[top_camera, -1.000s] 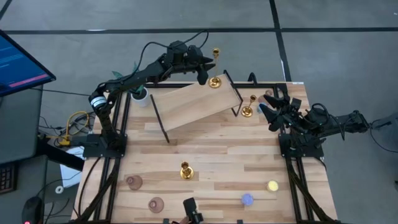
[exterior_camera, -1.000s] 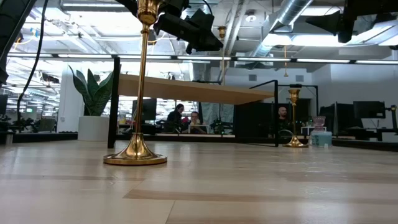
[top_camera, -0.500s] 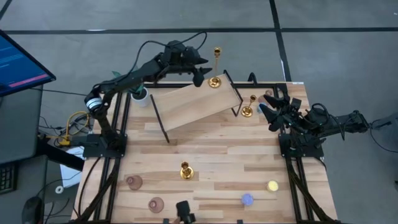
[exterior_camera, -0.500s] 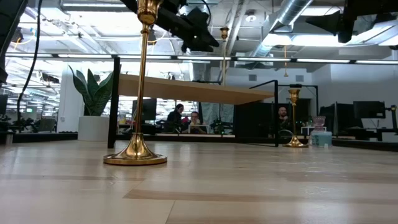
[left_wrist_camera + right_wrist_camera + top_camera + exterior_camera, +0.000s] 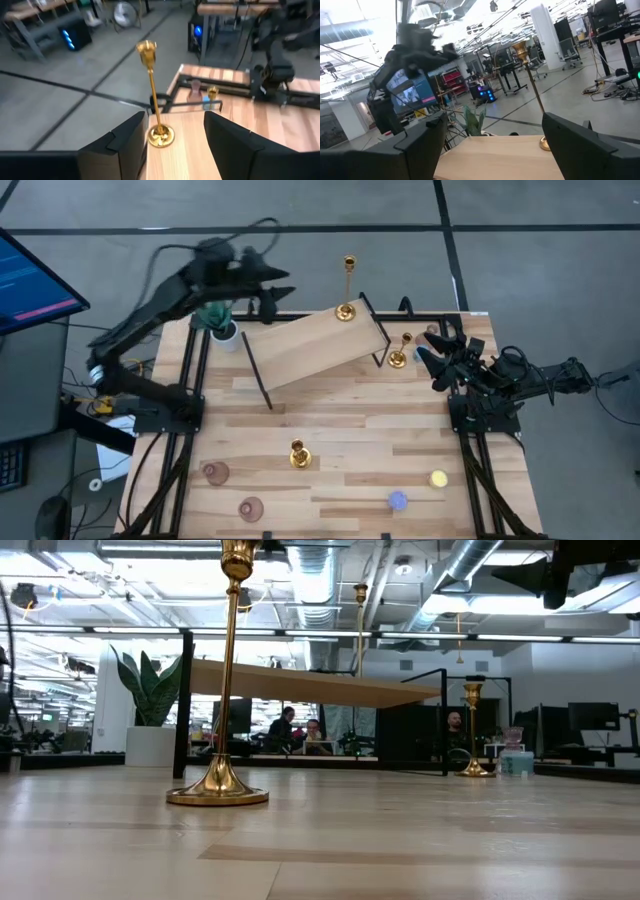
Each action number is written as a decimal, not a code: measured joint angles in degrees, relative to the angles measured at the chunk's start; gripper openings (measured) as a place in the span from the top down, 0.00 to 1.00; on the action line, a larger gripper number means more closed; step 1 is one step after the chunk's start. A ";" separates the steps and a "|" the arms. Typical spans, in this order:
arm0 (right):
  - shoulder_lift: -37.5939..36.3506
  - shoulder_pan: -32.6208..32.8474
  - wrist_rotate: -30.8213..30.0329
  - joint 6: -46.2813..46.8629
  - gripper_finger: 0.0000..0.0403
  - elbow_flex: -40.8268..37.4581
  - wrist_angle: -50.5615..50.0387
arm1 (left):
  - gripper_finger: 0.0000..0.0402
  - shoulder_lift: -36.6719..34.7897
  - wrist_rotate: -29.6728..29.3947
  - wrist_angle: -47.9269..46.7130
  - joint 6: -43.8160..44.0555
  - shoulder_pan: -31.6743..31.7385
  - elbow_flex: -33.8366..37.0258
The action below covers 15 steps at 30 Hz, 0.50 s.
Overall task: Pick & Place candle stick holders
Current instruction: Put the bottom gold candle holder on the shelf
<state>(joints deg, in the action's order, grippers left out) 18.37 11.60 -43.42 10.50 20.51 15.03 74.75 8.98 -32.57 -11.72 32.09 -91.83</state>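
Left gripper (image 5: 268, 298) is empty, fingers apart, hanging over the shelf's (image 5: 300, 348) back-left corner near the potted plant (image 5: 216, 320). Tall gold candlestick (image 5: 346, 290) stands alone on the shelf's far corner. We clear away high, not sweeping across its stem. Next pick is probably the table candlestick (image 5: 299, 453). Right gripper (image 5: 432, 348) waits spread open beside the short candlestick (image 5: 400, 352).
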 joint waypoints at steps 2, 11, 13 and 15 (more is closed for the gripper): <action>0.02 0.00 0.00 0.02 0.21 0.00 -0.04 | 0.52 -3.75 -1.32 -1.38 0.13 -0.80 0.00; 5.39 -0.04 -0.15 0.00 0.21 0.00 -1.44 | 0.61 -19.12 -4.90 -3.05 3.62 -7.43 7.03; 7.14 -0.04 -0.15 0.02 0.21 0.00 -1.31 | 0.63 -21.86 -4.90 -3.08 5.21 -8.64 9.97; 8.43 -0.04 -0.13 0.04 0.21 0.00 -1.30 | 0.64 -24.22 -4.90 -3.02 6.84 -9.75 12.79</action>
<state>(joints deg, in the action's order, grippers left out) 26.80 11.55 -43.55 10.54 20.51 13.72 50.53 4.08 -35.58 -4.88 22.33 -79.05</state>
